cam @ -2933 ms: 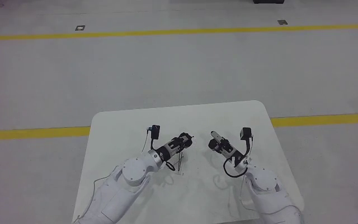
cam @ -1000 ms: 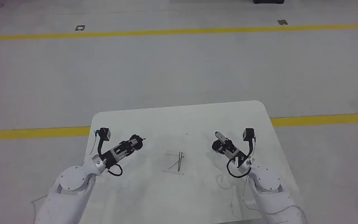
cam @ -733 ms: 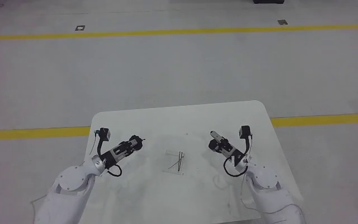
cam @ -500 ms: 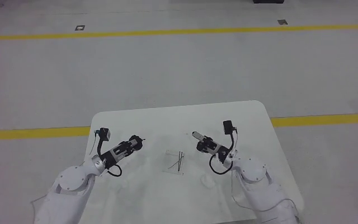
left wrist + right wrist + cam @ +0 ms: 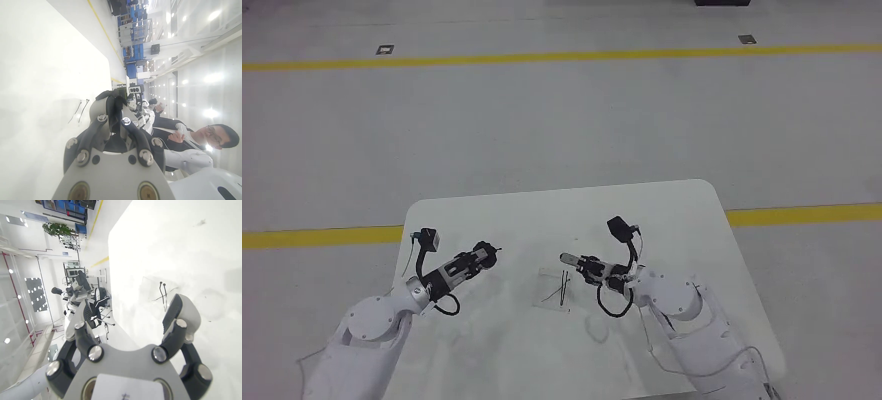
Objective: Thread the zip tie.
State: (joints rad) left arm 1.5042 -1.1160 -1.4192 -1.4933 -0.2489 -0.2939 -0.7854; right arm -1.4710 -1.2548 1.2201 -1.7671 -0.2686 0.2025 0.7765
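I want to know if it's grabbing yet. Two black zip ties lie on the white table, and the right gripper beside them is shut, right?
Not quite. The right gripper is open, not shut, as the right wrist view shows. The two black zip ties do lie on the white table beside it.

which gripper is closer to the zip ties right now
Right. The right gripper is close beside the zip ties, just past their far ends from the robot. The left gripper is well off to their left, apart from them.
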